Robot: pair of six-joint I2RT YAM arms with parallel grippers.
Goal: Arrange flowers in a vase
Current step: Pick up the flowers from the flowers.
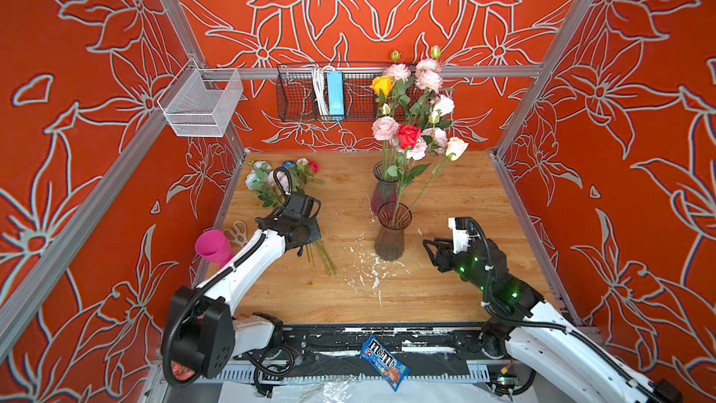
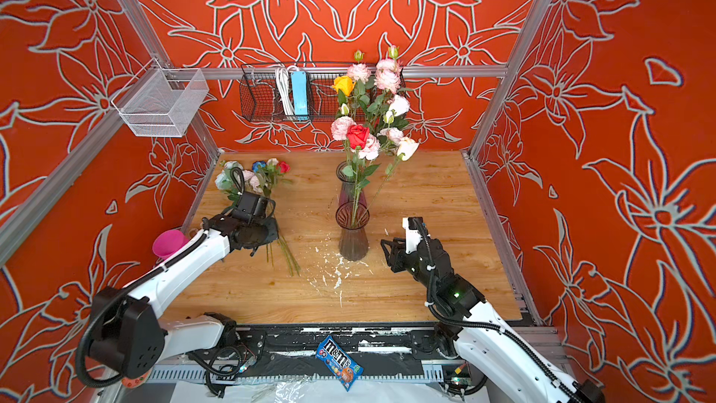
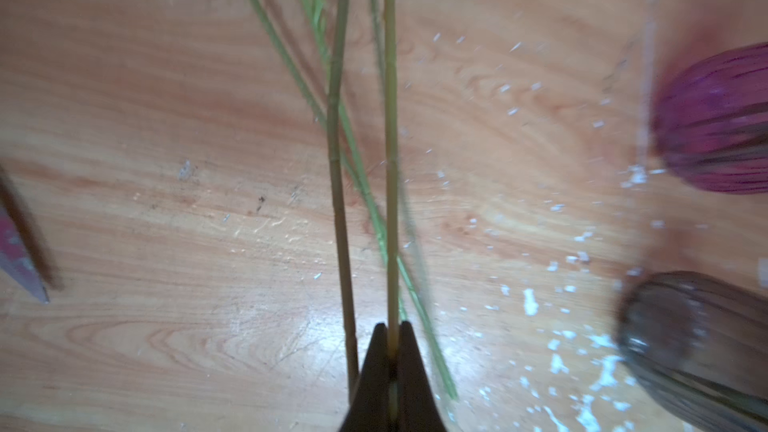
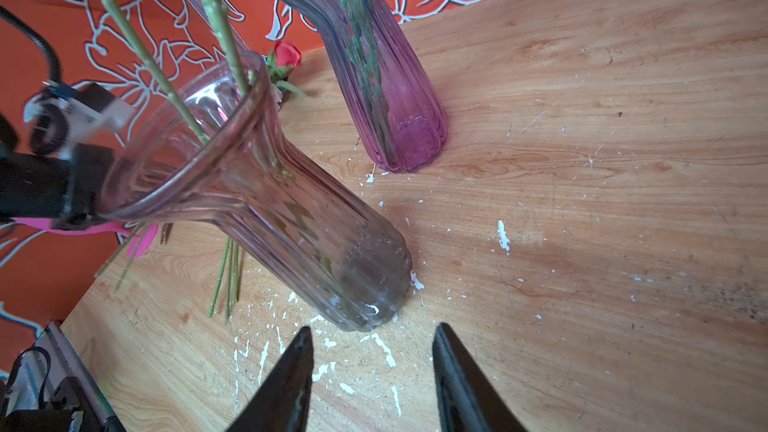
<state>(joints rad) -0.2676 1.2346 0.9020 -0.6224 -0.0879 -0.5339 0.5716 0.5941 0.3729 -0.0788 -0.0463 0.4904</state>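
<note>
One green stem [image 3: 390,160] from the flowers [image 1: 267,182] lying on the table [image 1: 465,195] is pinched tight in the left gripper [image 3: 390,332], the right gripper [image 4: 374,326] sits with jaws apart by the grey vase [image 1: 390,240], so next the stem likely needs lifting high and dropping in.

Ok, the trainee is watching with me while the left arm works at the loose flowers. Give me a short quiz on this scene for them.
1. True or false: the left tool is shut on a single flower stem.
2. The right tool, beside the grey vase, is: A) open and empty; B) shut on a flower stem; C) clamped on the grey vase's rim.
3. Name the brand printed on the candy bag.

Key: 1 true; 2 A; 3 M&M's.
</note>
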